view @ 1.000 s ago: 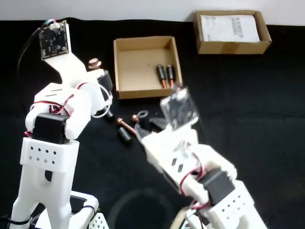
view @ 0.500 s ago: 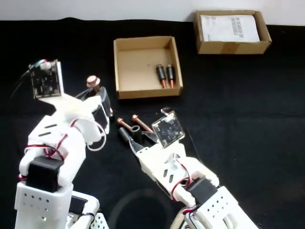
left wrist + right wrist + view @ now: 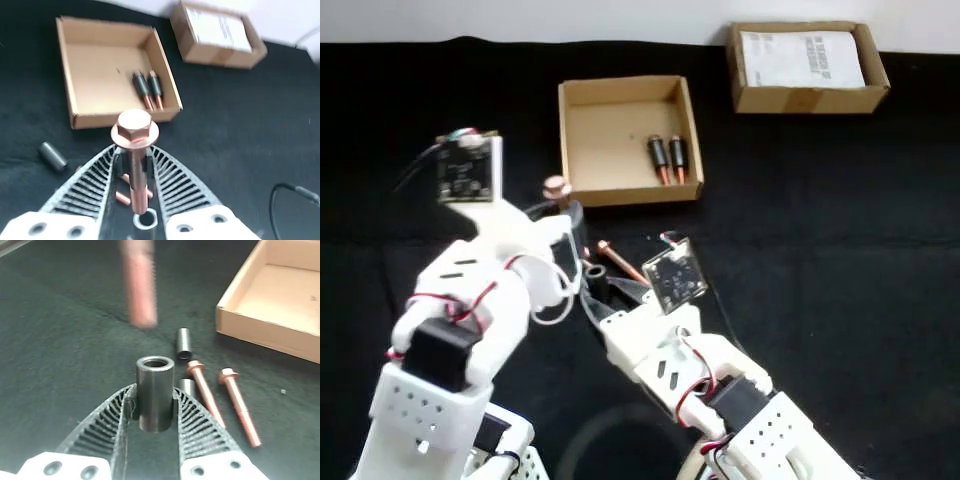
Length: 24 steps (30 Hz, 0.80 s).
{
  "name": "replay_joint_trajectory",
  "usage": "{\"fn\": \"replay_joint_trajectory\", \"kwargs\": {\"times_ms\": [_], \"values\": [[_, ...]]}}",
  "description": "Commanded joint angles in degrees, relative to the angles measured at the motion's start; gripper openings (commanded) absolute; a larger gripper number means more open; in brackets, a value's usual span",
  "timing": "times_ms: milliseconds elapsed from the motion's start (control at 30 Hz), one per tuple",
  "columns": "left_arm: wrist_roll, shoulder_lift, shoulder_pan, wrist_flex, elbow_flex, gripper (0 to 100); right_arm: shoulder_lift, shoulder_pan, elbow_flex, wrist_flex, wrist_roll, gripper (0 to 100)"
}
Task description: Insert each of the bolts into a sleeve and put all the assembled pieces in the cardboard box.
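Bolt [image 3: 135,131] held near sleeve [image 3: 155,371]

Pinched upright by its shank, head up, the copper bolt sits in the left gripper [image 3: 134,152]. The right gripper [image 3: 154,390] clamps the dark sleeve upright, near the bolt's tip but apart. Loose bolts [image 3: 239,407] and two spare sleeves [image 3: 184,343] lie nearby. The cardboard box [image 3: 610,135] holds two assembled pieces [image 3: 667,158]. A second box [image 3: 807,98] carries a printed sheet [image 3: 802,58], its print too small to read.

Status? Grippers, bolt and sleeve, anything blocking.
Left gripper shut on bolt, head up. Right gripper shut on sleeve, bore up; bolt tip near its mouth, not in. Two assembled pieces in cardboard box. Nothing blocking the bore.
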Motion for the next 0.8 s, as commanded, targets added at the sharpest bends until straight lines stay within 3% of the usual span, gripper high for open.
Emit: {"fn": "replay_joint_trajectory", "kwargs": {"times_ms": [0,767], "values": [[0.2,1.9,1.3,-1.1,-0.4,1,-1.6,-1.7,-0.4,-1.1,-0.5,0.6],[0.3,1.9,1.7,2.5,1.3,1,-1.7,0.4,-0.5,-3.4,-0.5,0.6]]}}
